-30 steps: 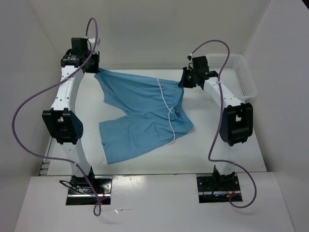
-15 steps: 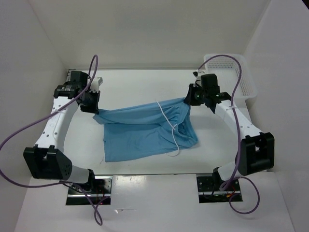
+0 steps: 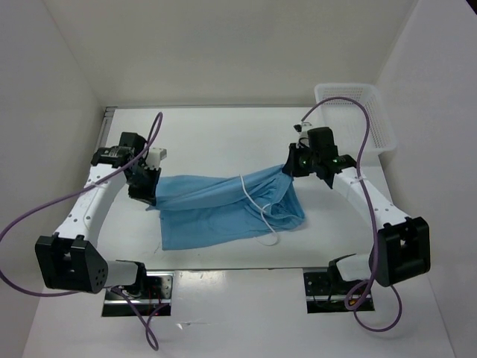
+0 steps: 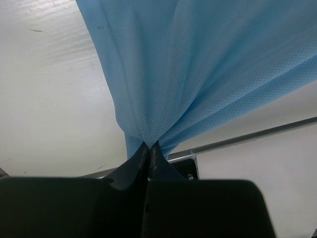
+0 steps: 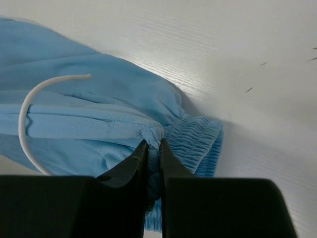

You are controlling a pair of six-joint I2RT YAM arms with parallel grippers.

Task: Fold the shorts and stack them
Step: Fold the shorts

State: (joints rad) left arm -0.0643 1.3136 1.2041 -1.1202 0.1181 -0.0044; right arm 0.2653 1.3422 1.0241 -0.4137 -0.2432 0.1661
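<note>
White tabletop (image 3: 223,134) carries the shorts (image 3: 216,209), stretched between both pincers: left pincer (image 4: 148,145) pinches a fabric edge, right pincer (image 5: 153,143) pinches the gathered waistband (image 5: 193,144). Below them one fold seems half laid; further folding and stacking remain.

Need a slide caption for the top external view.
Left gripper and right gripper hold the shorts stretched between them.

walls (image 3: 223,52): plain white | table (image 3: 223,142): white | light: even, soft
</note>
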